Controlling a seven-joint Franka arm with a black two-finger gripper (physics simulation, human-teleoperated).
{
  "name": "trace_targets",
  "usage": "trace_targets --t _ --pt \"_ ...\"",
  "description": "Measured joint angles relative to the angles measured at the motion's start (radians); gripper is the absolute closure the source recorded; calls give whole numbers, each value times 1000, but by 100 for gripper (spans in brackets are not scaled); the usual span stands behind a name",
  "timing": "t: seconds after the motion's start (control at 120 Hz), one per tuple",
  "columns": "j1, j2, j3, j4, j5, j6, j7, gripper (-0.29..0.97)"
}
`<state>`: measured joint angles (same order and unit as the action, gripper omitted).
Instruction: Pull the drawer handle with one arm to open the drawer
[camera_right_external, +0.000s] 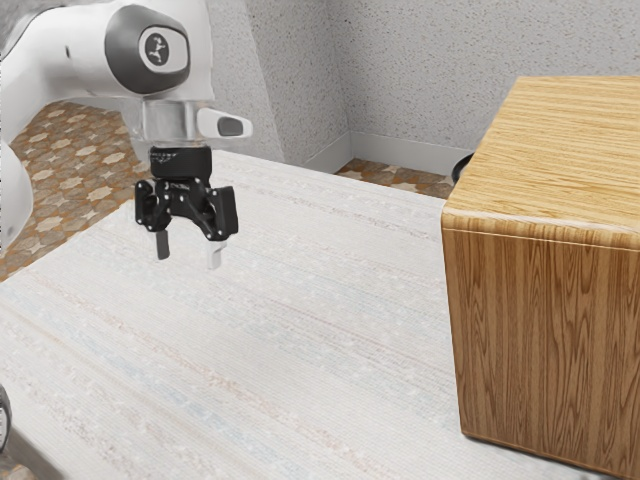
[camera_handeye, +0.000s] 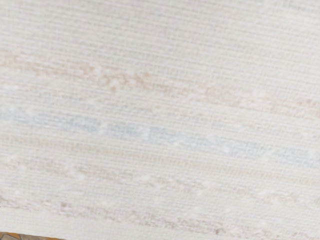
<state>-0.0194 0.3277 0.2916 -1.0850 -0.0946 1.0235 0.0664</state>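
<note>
A light wooden cabinet (camera_right_external: 548, 270) stands on the pale table (camera_right_external: 300, 330) at the exterior view's right. Its near faces are plain wood grain, and I cannot make out a drawer front or handle on them. My black gripper (camera_right_external: 188, 251) hangs open above the table at the exterior view's left, fingers pointing down, far from the cabinet, with nothing between them. Under my hand in the wrist view lies the whitewashed tabletop (camera_handeye: 160, 120).
A speckled grey wall (camera_right_external: 400, 60) with a white baseboard runs behind the table. A patterned tile floor (camera_right_external: 70, 150) lies beyond the table's far left edge. A dark round object (camera_right_external: 461, 166) peeks out behind the cabinet.
</note>
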Motion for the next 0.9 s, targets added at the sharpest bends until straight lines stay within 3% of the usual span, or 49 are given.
trace_targets --t 0.275,0.375,0.5,0.633,0.775,0.9 --pt "46 3 0 -4 -56 238 39 0" --pt "49 -111 -8 31 -100 272 41 0" --pt "45 -158 -162 58 -158 317 -12 0" --pt "29 -143 -300 63 -169 367 -104 0" --pt "30 -109 -363 64 -161 427 -204 0" --pt "38 -101 -369 62 -160 472 -276 0"
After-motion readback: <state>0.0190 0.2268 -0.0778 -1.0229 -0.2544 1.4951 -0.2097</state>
